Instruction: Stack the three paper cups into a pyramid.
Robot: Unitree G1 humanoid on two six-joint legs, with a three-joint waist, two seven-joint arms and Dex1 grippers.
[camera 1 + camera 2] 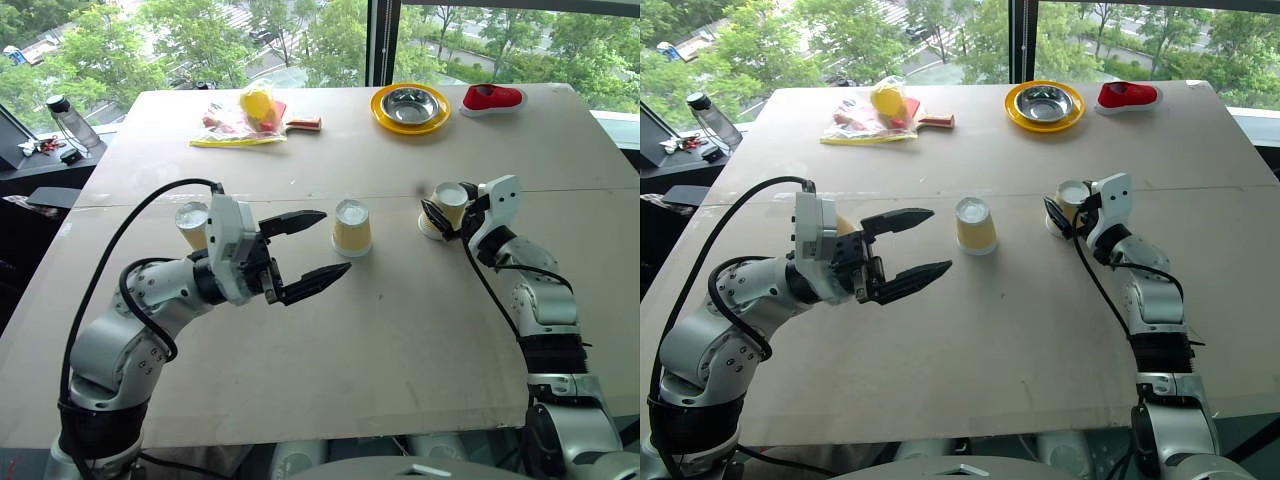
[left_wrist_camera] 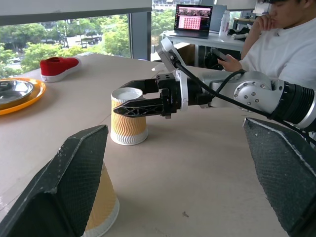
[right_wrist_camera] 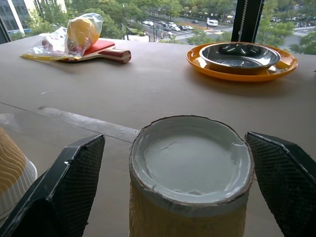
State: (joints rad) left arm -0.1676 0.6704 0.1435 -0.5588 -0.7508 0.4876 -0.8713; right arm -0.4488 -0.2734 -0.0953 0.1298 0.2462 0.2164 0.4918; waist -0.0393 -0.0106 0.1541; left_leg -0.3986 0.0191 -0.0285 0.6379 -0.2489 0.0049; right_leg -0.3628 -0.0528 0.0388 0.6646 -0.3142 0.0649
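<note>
Three cups standing upside down in a row, well apart: left cup (image 1: 191, 224) behind the left arm, middle cup (image 1: 352, 227) alone, right cup (image 1: 450, 207) sitting between the fingers of the right gripper (image 3: 175, 173), spread wide and not yet squeezing. Left gripper (image 1: 312, 257) hovering wide open and empty, pointing at the middle cup. Likely closing on the right cup next: squeezing gently at mid-height, avoiding crushing, lifting straight before carrying over.

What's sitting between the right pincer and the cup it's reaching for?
Nothing visible. The right pincer is open with the rightmost paper cup already between its fingers, upside down on the table.
</note>
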